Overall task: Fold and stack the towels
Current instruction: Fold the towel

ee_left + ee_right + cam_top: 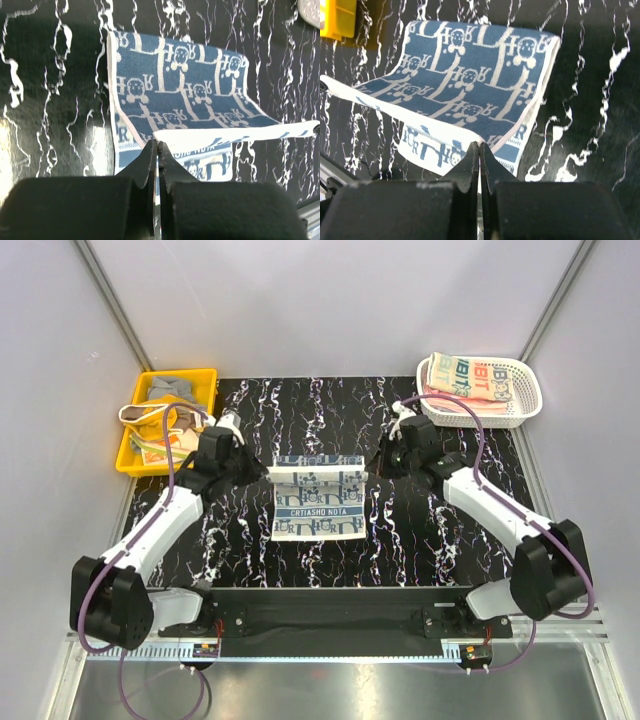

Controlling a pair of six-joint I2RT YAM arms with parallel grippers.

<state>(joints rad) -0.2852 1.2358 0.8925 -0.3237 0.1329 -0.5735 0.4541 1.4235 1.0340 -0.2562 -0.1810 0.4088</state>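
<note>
At the middle of the desk (430, 540), a navy patterned towel (318, 502) lies with its near part flat on the black, white-veined surface. Its far part is raised off the desk and curls over toward the near side, so the fold sits along the far edge. The white hem of the raised part runs taut between the two arms.

The left end effector (156, 149) has its fingers pressed together on the left corner of that hem. The right end effector (479, 149) is likewise clamped on the right corner, with the cloth pinched between its black fingers. Both arms reach in from the near corners and meet the towel at either side.

Far right, a white lattice basket (527, 405) holds a cream towel (470, 375) with red and teal letter blocks, folded. Far left, a yellow tray (185, 372) holds a loose heap of cloths (165, 390), grey on the far side and paler ones nearer. Both containers stand well apart from the towel being held.
</note>
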